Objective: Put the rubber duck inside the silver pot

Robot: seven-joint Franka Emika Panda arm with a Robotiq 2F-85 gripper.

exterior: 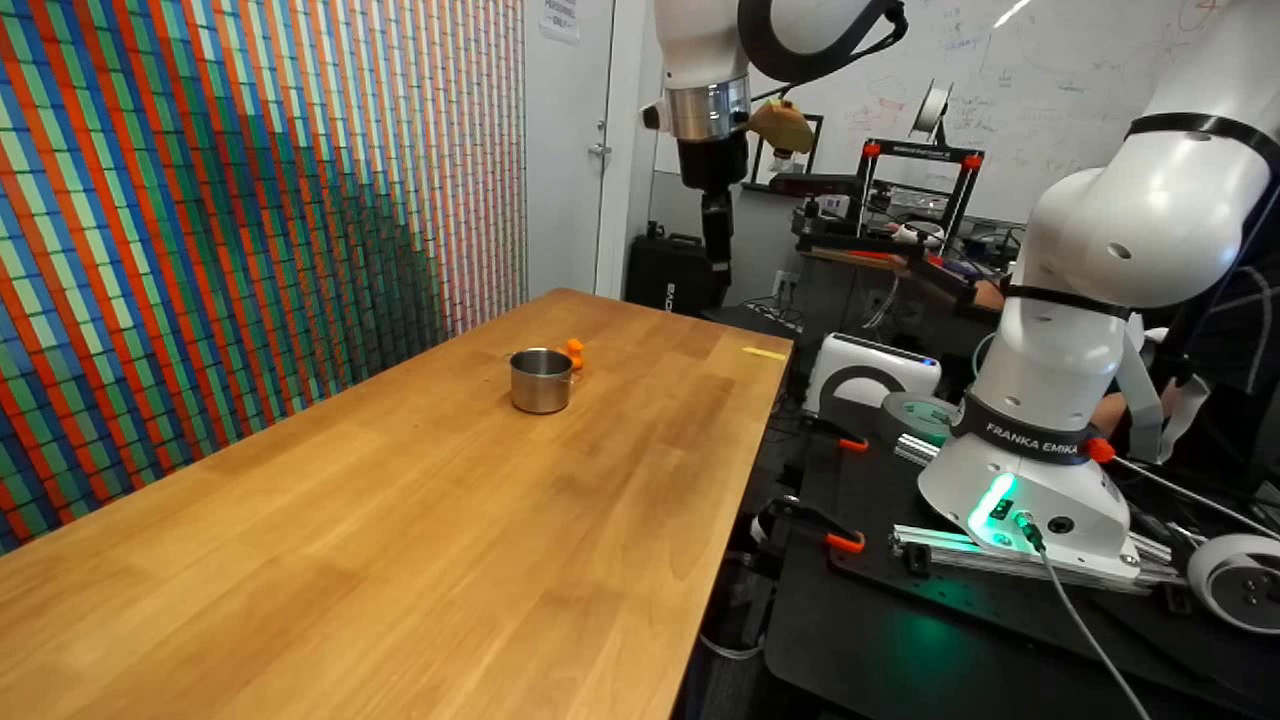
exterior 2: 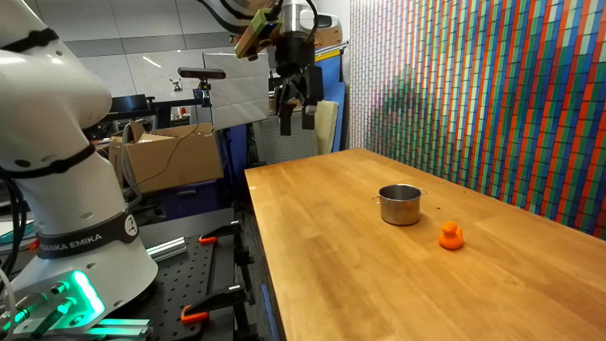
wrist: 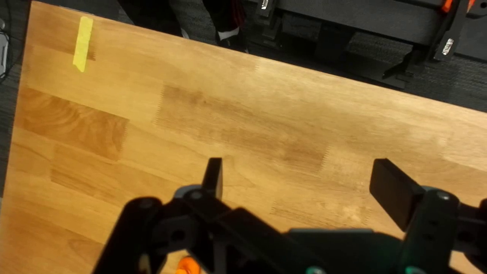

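Note:
The orange rubber duck (exterior: 575,353) (exterior 2: 451,237) stands upright on the wooden table, a little apart from the silver pot (exterior: 541,385) (exterior 2: 400,208). The pot is upright with its mouth up and has small wire handles. My gripper (exterior: 720,268) (exterior 2: 297,125) hangs well above the table, pointing down, off to the side of both things. In the wrist view my gripper (wrist: 297,167) is open with nothing between its fingers. Part of the duck (wrist: 188,265) shows at the bottom edge there, partly hidden by the finger linkage. The pot does not show in the wrist view.
The wooden table (exterior: 480,520) (exterior 2: 341,265) runs along a colourful tiled wall (exterior: 230,200) (exterior 2: 473,94). A yellow tape strip (exterior: 764,353) (wrist: 83,43) lies near a table corner. Clamps (exterior: 815,525) (exterior 2: 218,303) sit on the black robot stand beside the table.

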